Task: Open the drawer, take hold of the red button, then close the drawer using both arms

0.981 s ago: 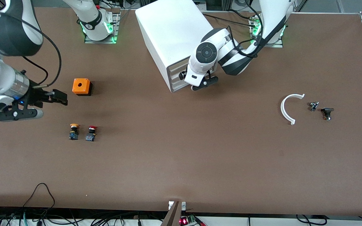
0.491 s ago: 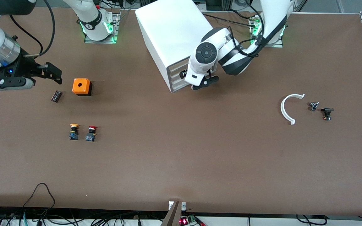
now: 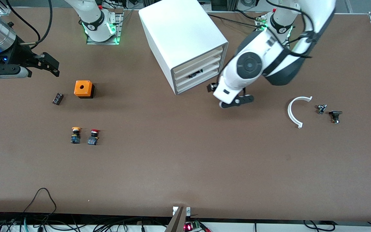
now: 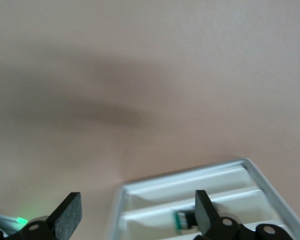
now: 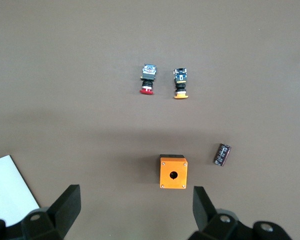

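Red-capped button lies on the table; both grippers, left gripper and right gripper, hover spread and empty, drawer shut.

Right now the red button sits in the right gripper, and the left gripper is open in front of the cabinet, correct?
No. The front view shows the red button on the table beside the yellow button; the right gripper is open and empty. The left gripper is indeed open in front of the cabinet.
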You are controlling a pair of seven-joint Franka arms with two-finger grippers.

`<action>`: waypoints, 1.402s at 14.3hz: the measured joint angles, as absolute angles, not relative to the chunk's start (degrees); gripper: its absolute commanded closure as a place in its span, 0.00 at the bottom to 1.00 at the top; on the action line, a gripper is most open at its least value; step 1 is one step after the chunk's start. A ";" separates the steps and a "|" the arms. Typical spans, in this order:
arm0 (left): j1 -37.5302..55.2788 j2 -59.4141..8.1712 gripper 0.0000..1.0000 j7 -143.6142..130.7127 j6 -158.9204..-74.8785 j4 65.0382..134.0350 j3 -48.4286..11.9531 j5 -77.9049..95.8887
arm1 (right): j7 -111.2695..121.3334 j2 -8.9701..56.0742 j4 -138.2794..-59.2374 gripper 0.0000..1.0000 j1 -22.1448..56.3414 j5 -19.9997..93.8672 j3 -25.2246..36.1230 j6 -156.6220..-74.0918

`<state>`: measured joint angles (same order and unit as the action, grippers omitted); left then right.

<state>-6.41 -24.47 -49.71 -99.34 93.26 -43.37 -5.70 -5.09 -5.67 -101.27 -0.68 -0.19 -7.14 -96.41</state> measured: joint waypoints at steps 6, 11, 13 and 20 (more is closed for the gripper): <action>-9.88 -21.69 0.00 -30.24 -91.27 82.21 -40.23 -13.67 | -7.05 -5.68 -101.13 0.01 -0.70 1.49 -7.39 -96.53; -8.54 -14.08 0.00 -7.05 -89.88 83.34 -25.82 -6.50 | -7.13 -5.73 -100.31 0.01 -0.70 1.52 -7.40 -96.52; -5.97 -11.48 0.00 0.17 -89.73 84.73 -18.77 -5.43 | -7.13 -5.71 -100.04 0.00 -0.70 1.52 -7.41 -96.52; -0.33 -3.24 0.00 8.39 -92.97 91.66 -6.19 -3.29 | -7.23 -5.13 -99.05 0.01 -0.71 1.52 -7.41 -96.56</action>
<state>-0.33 -3.24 8.39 -92.97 91.66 -6.19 -3.29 -7.23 -5.13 -99.05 -0.71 1.52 -7.41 -96.56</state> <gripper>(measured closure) 0.000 0.004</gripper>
